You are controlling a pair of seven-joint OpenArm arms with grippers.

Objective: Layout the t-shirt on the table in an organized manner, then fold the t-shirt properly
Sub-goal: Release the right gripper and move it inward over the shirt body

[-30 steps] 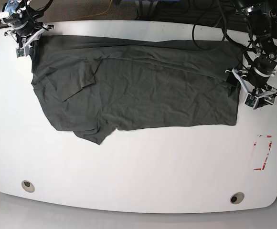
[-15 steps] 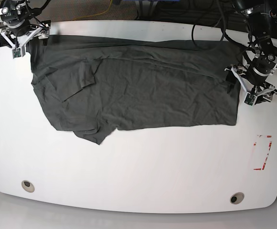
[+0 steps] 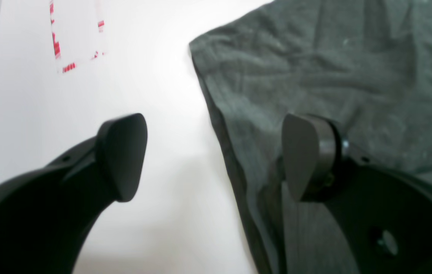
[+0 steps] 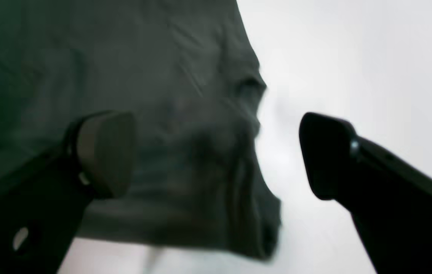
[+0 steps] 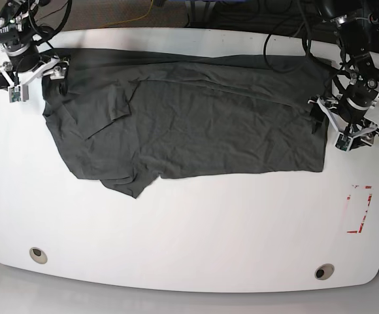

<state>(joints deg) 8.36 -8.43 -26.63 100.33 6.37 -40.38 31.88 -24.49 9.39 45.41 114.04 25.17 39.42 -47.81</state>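
Spread flat on the white table (image 5: pixel 189 229), toward the far side: a dark grey t-shirt (image 5: pixel 196 118), long axis running left to right across the base view. Wrinkled all over, with a folded flap lying over the body near the left end and a small tail of cloth (image 5: pixel 134 186) sticking out past the near edge. Far edge of the shirt close to the far rim of the table; near edge fairly straight from the tail to the right corner. Cannot tell which end is the neck.

No containers anywhere; nothing but the shirt resting on the top.

Plenty of bare table on the near side, broken only by two round grommets (image 5: pixel 38 254) (image 5: pixel 324 271) and a red tape mark (image 5: pixel 361 208) near the right rim.

Left gripper (image 5: pixel 346 127) at the shirt's right edge, jaws wide apart, holding nothing. Seen from its wrist camera (image 3: pixel 214 156): one finger (image 3: pixel 122 156) over bare table, the other (image 3: pixel 307 156) over cloth, the shirt's edge between them.

Right gripper (image 5: pixel 29 75) at the shirt's far left corner, jaws also spread wide, gripping nothing. From its wrist camera (image 4: pixel 216 152): one finger (image 4: pixel 103 152) over cloth, the other (image 4: pixel 326 152) over bare table, the puckered edge between; blurred.
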